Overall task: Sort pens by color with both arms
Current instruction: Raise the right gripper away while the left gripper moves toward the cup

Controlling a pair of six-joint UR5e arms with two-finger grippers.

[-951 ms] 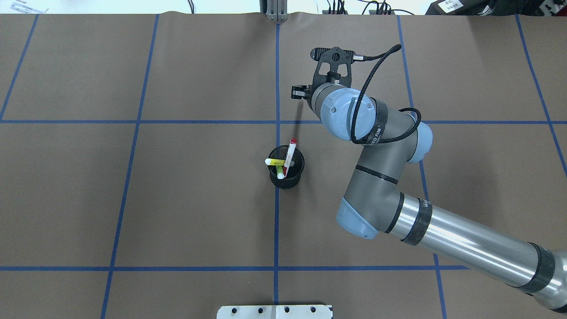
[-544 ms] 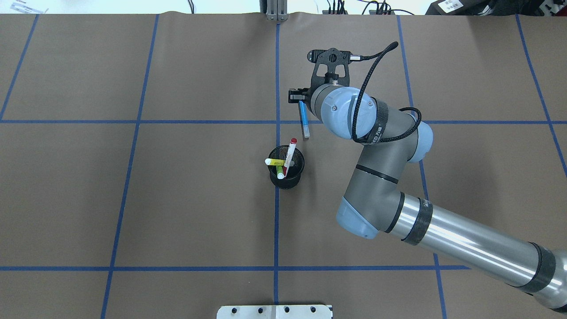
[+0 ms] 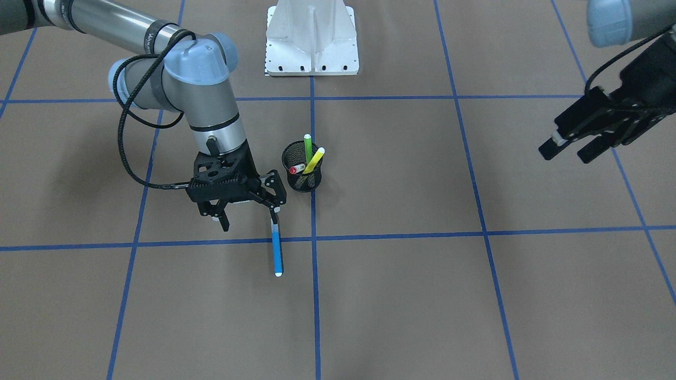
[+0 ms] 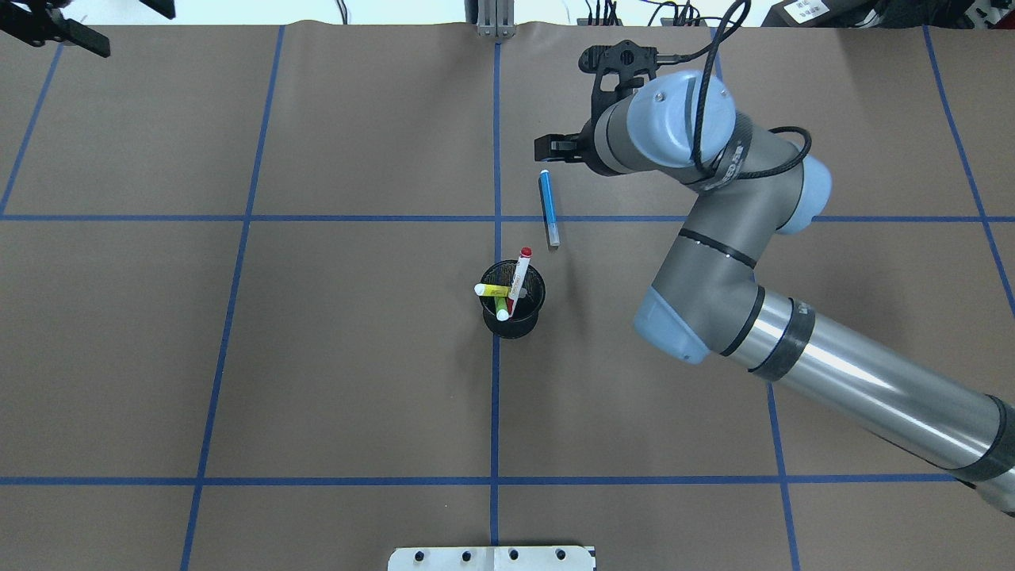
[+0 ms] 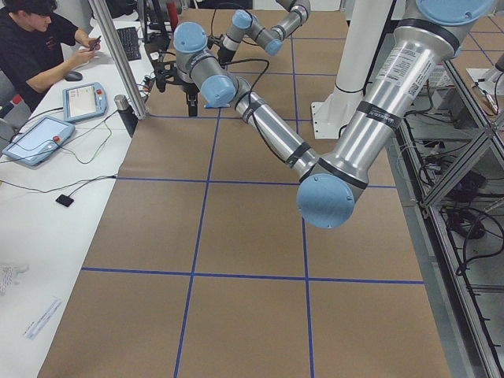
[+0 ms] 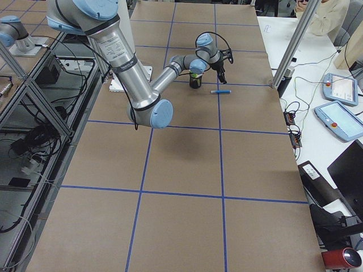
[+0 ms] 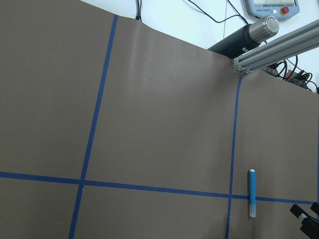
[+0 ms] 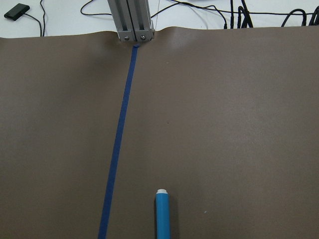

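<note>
The blue pen lies on the desk near the mesh cup, with the right claw spread empty close by. The red-capped pen, green pen and yellow pen sit unsorted in the cup. The left claw is apart and well away.

A loose pen lies on the table just beyond the cup.

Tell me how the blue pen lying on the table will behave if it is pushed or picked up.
The blue pen lies flat on the brown paper, round and slim, so a sideways push would probably roll it. It looks straight and rigid, likely stiff and light when lifted. Its smooth barrel may slip in a narrow pinch.
</note>
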